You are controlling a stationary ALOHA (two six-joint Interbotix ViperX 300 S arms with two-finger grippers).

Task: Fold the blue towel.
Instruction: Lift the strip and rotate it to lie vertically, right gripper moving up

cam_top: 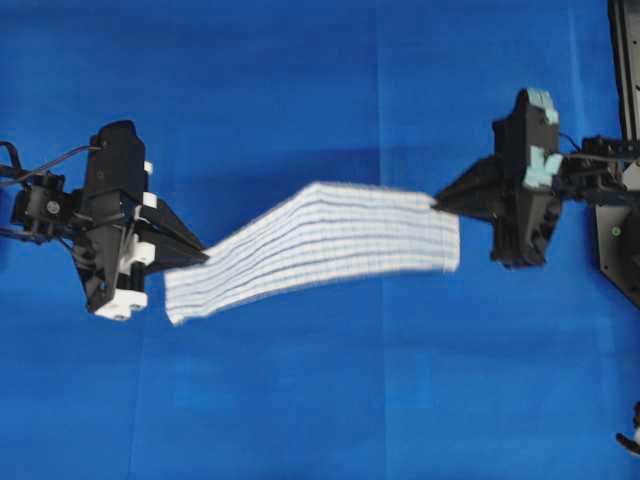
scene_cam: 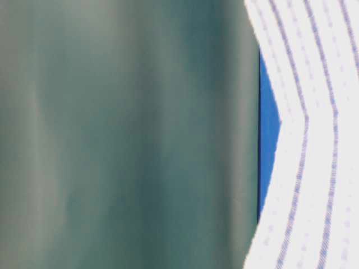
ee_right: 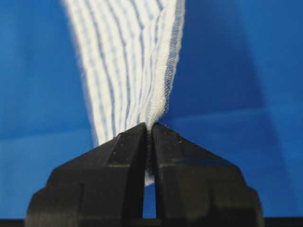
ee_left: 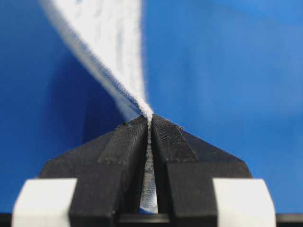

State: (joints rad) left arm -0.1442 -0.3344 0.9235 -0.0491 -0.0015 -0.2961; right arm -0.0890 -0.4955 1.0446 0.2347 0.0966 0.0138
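Blue towel [cam_top: 320, 235] edge is pinched between the closed jaws of the left gripper [ee_left: 149, 119] at one end and the closed jaws of the right gripper [ee_right: 149, 126] at the opposite end. Both jaw pairs are pressed together on cloth, with fabric visible in the slot between the fingers. Outward from the jaws, the towel spans between the two grippers as a folded, striped band held above the blue table covering [cam_top: 320, 90], with a shadow beneath it. The table-level view shows striped cloth close up against a blurred background.
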